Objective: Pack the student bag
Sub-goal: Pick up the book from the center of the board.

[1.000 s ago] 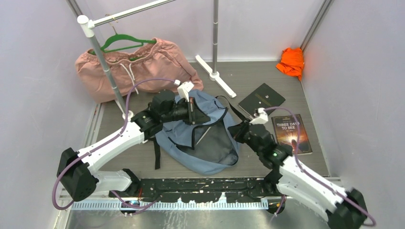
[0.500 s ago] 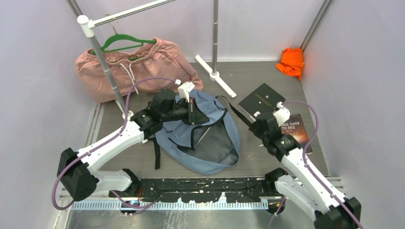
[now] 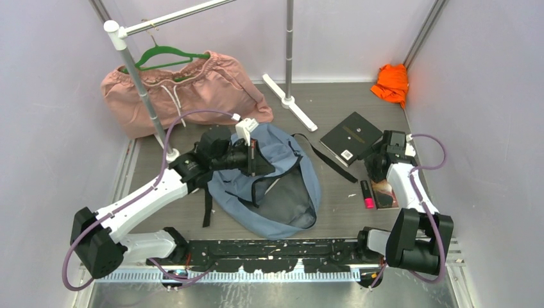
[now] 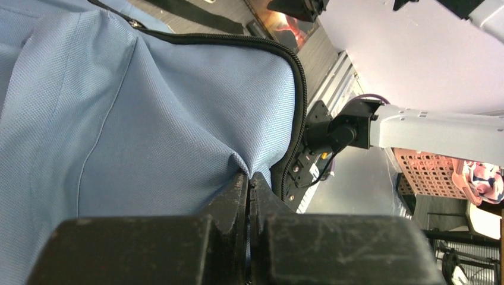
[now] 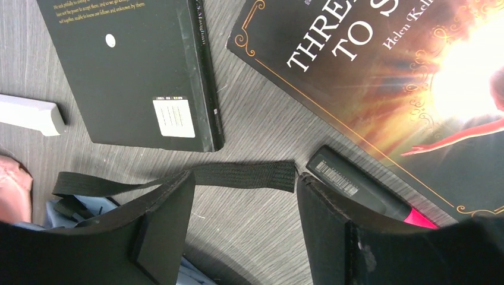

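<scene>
Currently clenched tight with the left jaws on a pinched fold of the student bag (image 4: 119,119), biting the blue fabric just beside the black zipper trim (image 4: 299,89), with no gap showing between the two fingers (image 4: 229,205). Lying slumped on the table (image 3: 333,215) under and ahead of those jaws, between the two arms, mouth gaping and dark lining (image 3: 289,196) turned up. Spread wide at the right jaws, grasping nothing, hovering above the table, well apart from the body of the bag. Directly below the gap between those jaws, the loose end of a black strap (image 5: 243,175), flat on the wood grain and trailing back toward the bag. Just beside the finger on the right of the wrist view (image 5: 333,237), a black marker (image 5: 356,187) with a pink cap, lying along the edge of a paperback (image 5: 386,89) reading "Three Days to See". Ahead of the other finger (image 5: 160,225), a black book (image 5: 131,65), face down with a white label at its near corner, apart from the strap. Far beyond the left jaws, at the back of the table, a pink garment (image 3: 192,90) on a green hanger (image 3: 168,54); far beyond the right jaws, in the back corner, an orange cloth (image 3: 391,82).
</scene>
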